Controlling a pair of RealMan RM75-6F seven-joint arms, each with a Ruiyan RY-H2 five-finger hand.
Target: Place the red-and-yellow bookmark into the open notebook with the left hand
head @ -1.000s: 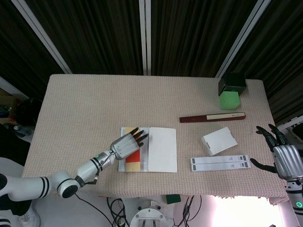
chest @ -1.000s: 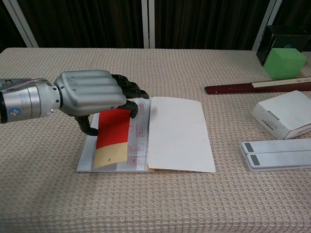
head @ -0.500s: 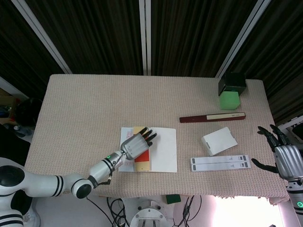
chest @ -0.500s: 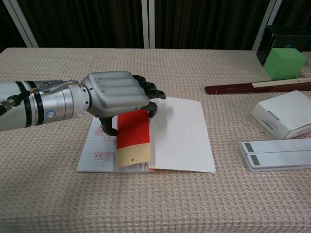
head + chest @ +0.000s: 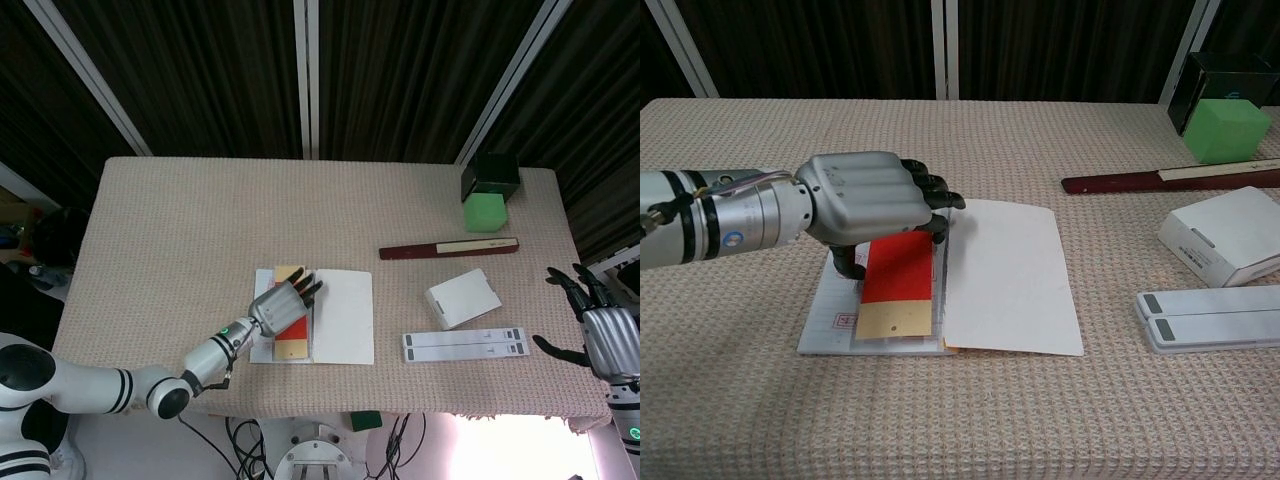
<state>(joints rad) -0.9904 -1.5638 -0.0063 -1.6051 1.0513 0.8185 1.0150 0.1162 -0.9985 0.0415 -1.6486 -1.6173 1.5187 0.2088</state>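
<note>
The open notebook [image 5: 1010, 275] [image 5: 345, 315] lies at the table's front middle, its right page blank and its left page printed in red. The red-and-yellow bookmark [image 5: 898, 288] [image 5: 292, 335] lies low over the left page beside the spine, yellow end toward me. My left hand [image 5: 872, 195] [image 5: 278, 305] holds its upper part, fingers curled over it and thumb under at the left. The bookmark's far end is hidden behind the hand in the chest view. My right hand [image 5: 603, 335] hovers off the table's right edge with fingers spread, holding nothing.
A green cube [image 5: 1227, 130] and a black box [image 5: 1230, 75] stand at the far right. A dark red strip [image 5: 1170, 180] lies before them. Nearer are a white box [image 5: 1225, 245] and two white strips [image 5: 1210, 318], right of the notebook.
The left hand drew back left and lowered; the bookmark went from hanging tilted over the spine to lying nearly flat on the left page. The right hand stayed put.
</note>
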